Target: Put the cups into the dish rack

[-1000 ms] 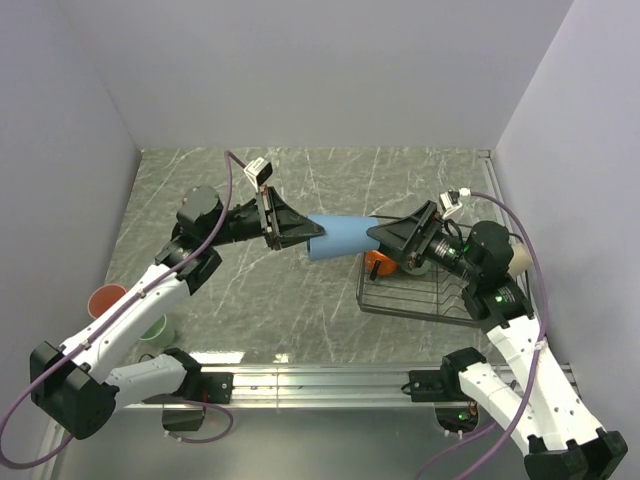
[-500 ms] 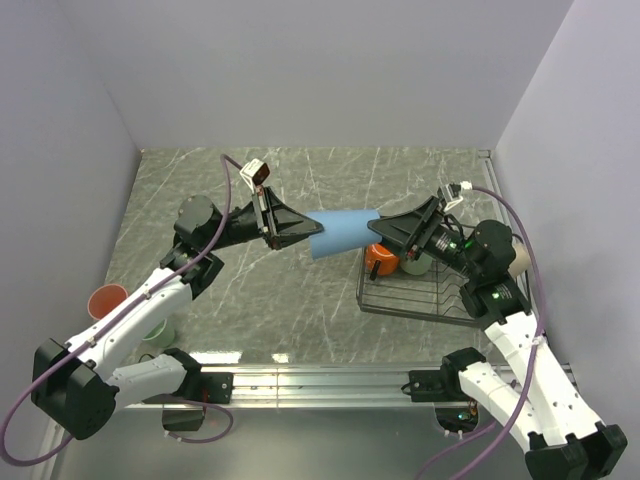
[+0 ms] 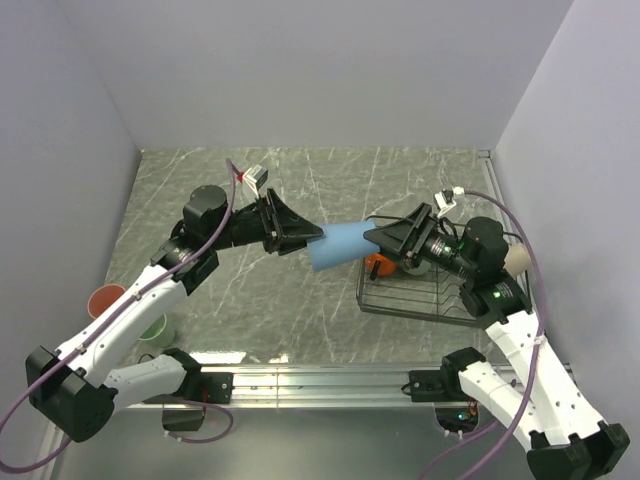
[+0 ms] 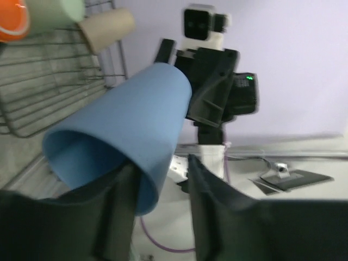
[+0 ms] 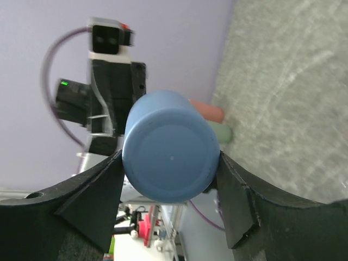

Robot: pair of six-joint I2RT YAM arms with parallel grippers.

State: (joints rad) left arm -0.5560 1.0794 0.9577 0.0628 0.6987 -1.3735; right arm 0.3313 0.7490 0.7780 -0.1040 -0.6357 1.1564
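Observation:
The blue cup [image 3: 340, 246] hangs on its side above the table, left of the dish rack [image 3: 400, 300]. My right gripper [image 3: 375, 238] is shut on its closed base [image 5: 169, 157], both fingers pressing the sides. My left gripper [image 3: 308, 237] stands open at the cup's mouth [image 4: 109, 152]: one finger [image 4: 117, 212] sits inside the rim, and the other finger [image 4: 209, 206] stands apart from the wall. The rack [image 4: 43, 92] holds the orange mug [image 3: 378, 263], a pale green cup [image 4: 60, 8] and a beige cup [image 3: 515, 260].
A salmon-pink cup [image 3: 103, 298] and a second pale green cup [image 3: 155, 327] stand at the near left edge of the table, beside the left arm. Purple walls close off the left, back and right. A metal rail runs along the near edge.
The blue cup has dipped lower at its mouth end while staying in the right gripper. The left gripper has dropped a little with it.

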